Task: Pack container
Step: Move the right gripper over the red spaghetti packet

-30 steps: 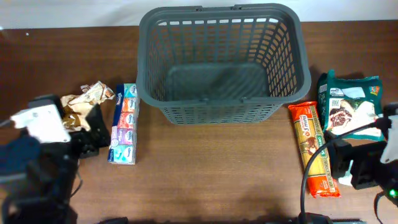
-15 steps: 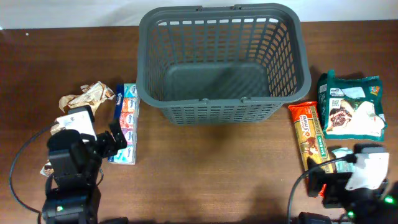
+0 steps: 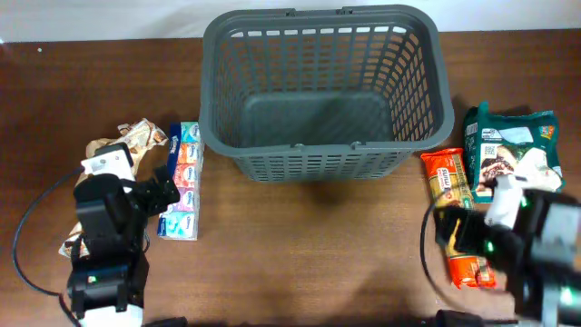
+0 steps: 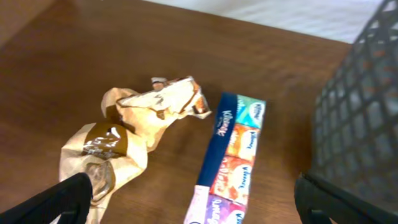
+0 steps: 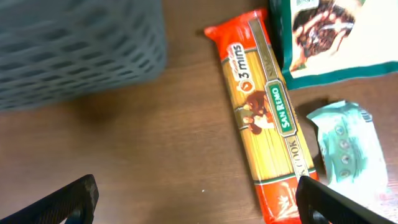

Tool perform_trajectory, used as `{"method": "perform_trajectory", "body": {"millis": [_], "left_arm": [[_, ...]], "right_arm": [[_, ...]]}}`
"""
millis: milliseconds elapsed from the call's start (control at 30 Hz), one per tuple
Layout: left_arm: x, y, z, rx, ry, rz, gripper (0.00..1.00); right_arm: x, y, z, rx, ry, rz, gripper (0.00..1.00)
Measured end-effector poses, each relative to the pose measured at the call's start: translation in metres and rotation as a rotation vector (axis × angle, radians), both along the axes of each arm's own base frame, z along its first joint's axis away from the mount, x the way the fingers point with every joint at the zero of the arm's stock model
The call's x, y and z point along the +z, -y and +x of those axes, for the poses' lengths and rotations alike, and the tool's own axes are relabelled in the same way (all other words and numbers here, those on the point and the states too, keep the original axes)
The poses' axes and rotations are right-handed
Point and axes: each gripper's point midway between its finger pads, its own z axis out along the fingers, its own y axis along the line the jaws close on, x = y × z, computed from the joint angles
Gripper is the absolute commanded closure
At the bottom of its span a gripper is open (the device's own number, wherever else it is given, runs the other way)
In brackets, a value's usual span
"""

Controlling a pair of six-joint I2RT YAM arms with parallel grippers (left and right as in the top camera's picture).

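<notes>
The container (image 3: pixel 318 165) is a large dark grey lattice basket at the back middle of the table, and it looks empty. Its wall shows in the left wrist view (image 4: pixel 367 106) and the right wrist view (image 5: pixel 74 43). My left gripper (image 3: pixel 162 193) is open and empty above a Kleenex tissue pack (image 3: pixel 182 180). In the left wrist view the gripper (image 4: pixel 199 202) straddles the pack (image 4: pixel 233 155). My right gripper (image 3: pixel 458 238) is open and empty over the middle of an orange spaghetti pack (image 3: pixel 451 186). In the right wrist view the gripper (image 5: pixel 199 202) straddles the pack (image 5: pixel 264 106).
A crumpled brown wrapper (image 3: pixel 127 141) lies left of the tissue pack, also in the left wrist view (image 4: pixel 130 130). A green cookie bag (image 3: pixel 508 150) lies at the far right. A small teal packet (image 5: pixel 342 146) lies right of the spaghetti.
The left arm has shifted slightly right toward the tissue pack. The right arm has moved left and now covers the middle of the spaghetti pack.
</notes>
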Motion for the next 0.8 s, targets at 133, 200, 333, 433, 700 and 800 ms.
{"method": "perform_trajectory", "body": {"millis": [133,200,333,433,700,800], "left_arm": [[-0.007,-0.003,0.002,0.012,-0.026,0.005,0.01],[-0.009,-0.003,0.002,0.015,-0.034,0.006,0.01],[-0.009,-0.004,0.003,0.015,-0.036,0.006,0.01],[-0.009,-0.004,0.003,0.015,-0.035,0.006,0.01],[-0.004,-0.004,0.006,0.016,-0.010,0.009,0.01],[-0.004,-0.004,0.006,0.016,-0.010,0.009,0.01]], "right_arm": [[-0.023,0.002,0.024,-0.023,-0.098,0.053,0.01],[-0.036,0.003,0.031,-0.026,-0.151,0.065,0.01],[-0.062,0.012,0.035,-0.041,-0.274,0.036,0.01],[-0.077,0.020,0.038,-0.018,-0.330,-0.011,0.01],[-0.080,0.044,0.043,0.080,-0.344,-0.202,0.01],[-0.084,0.048,0.043,0.143,-0.368,-0.253,0.01]]}}
